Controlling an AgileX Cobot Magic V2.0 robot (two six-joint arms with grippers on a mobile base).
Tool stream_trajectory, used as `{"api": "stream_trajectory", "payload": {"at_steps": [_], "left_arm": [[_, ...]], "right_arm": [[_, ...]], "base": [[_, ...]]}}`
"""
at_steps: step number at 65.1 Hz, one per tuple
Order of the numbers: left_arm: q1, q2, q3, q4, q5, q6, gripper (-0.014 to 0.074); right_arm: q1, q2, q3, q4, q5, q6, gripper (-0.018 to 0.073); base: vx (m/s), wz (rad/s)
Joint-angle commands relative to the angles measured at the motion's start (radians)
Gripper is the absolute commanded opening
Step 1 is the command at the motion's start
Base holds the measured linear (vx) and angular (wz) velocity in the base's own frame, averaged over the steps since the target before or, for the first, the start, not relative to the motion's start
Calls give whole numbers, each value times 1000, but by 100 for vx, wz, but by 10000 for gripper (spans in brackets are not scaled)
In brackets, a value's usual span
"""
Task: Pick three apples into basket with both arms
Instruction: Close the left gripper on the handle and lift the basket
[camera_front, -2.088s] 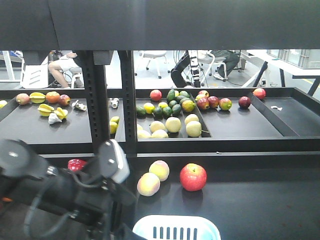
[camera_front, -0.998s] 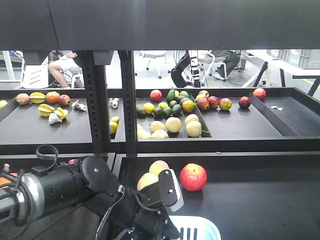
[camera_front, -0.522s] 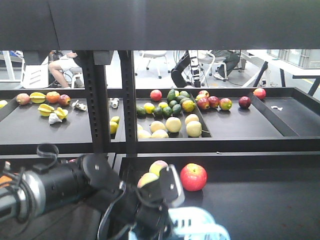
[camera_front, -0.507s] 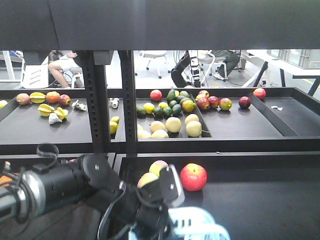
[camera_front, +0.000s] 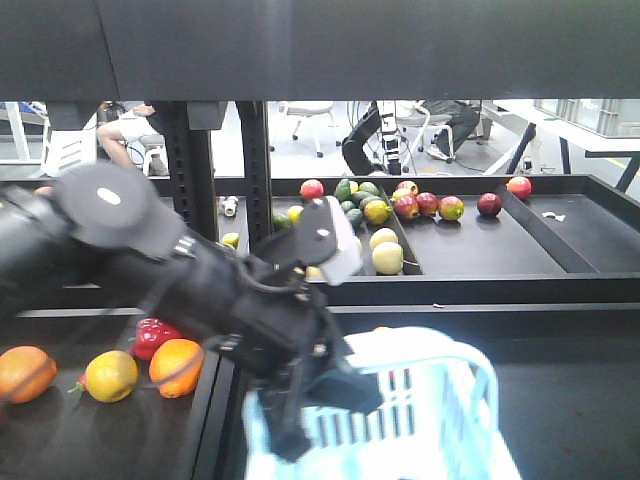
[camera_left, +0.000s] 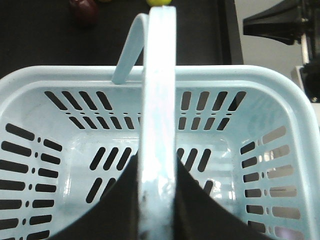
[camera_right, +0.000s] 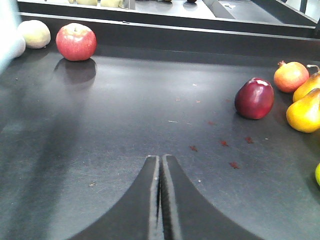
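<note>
My left gripper is shut on the looped handle of the pale aqua basket, which hangs under it with nothing inside. In the front view the bulky black left arm crosses the middle and the blurred basket hangs low at centre. My right gripper is shut with nothing in it, low over the dark table. A red apple sits far left of it and a dark red apple to its right. More apples lie on the back shelf.
Pale round fruit lies beside the red apple. A pomegranate-like fruit and yellow pears sit at the right edge. Oranges, a yellow fruit and a red pepper lie lower left. Black shelf posts stand behind.
The left arm has swung up and right with the basket handle in its gripper. The basket has risen off the table and now covers the red apple in the front view.
</note>
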Motion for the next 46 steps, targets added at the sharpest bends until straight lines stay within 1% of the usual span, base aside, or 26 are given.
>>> {"api": "stream_trajectory", "payload": {"at_steps": [1,7,14,29,46], "left_arm": [[-4,-118,-36,-6,6,-61,-8],[-4,-177,-36,39,13,-90,-8],[-4,-239,-36,61,13,-92,-8],[-4,-316,-36,61,13,-92,-8],[-4,-329,-36,60,20,-92,-8]], "right_arm": [[-3,-9,-3,-4,-75,0,-5],[-3,-9,-3,-4,-75,0,-5],[-3,-9,-3,-4,-75,0,-5],[-3,-9,-3,-4,-75,0,-5],[-3,-9,-3,-4,-75,0,-5]], "base": [[0,0],[0,0],[0,0],[0,0],[0,0]]}}
